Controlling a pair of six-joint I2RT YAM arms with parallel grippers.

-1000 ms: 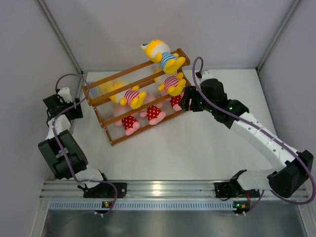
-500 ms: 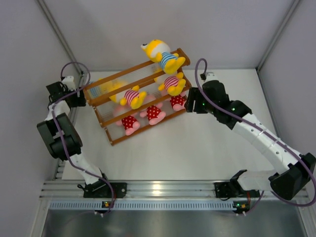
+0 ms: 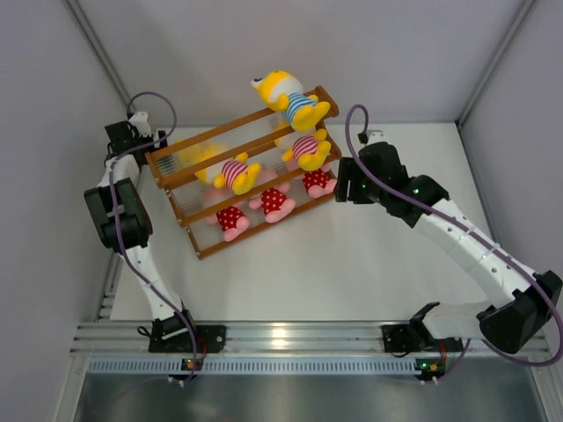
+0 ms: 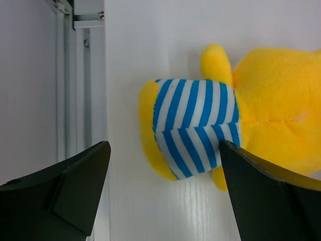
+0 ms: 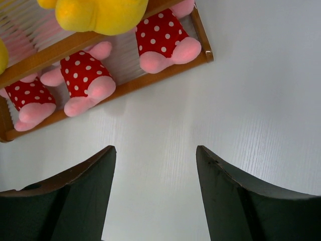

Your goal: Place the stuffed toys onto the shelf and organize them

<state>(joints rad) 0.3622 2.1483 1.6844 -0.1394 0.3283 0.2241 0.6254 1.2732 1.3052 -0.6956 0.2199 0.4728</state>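
Note:
The orange-brown stepped shelf [image 3: 215,246] stands askew at the table's middle back. One yellow toy in blue-white stripes [image 3: 290,99] sits on its top bar. Two yellow toys in pink-white stripes [image 3: 236,171] sit on the middle tier. Three pink toys in red dotted outfits [image 3: 230,220] sit on the bottom tier, also in the right wrist view [image 5: 83,75]. Another yellow blue-striped toy [image 4: 210,123] lies on the table behind the shelf, dimly seen through the rungs [image 3: 189,154]. My left gripper [image 4: 163,165] is open just before it. My right gripper [image 5: 155,155] is open and empty right of the shelf.
Grey walls close the table on the left, back and right. A metal rail [image 4: 83,75] runs along the left edge, close to my left gripper [image 3: 149,141]. The rail with the arm bases [image 3: 281,338] is at the near edge.
My left arm has swung up and back along the left wall to the shelf's back left corner. My right gripper has drawn back a little to the right from the shelf.

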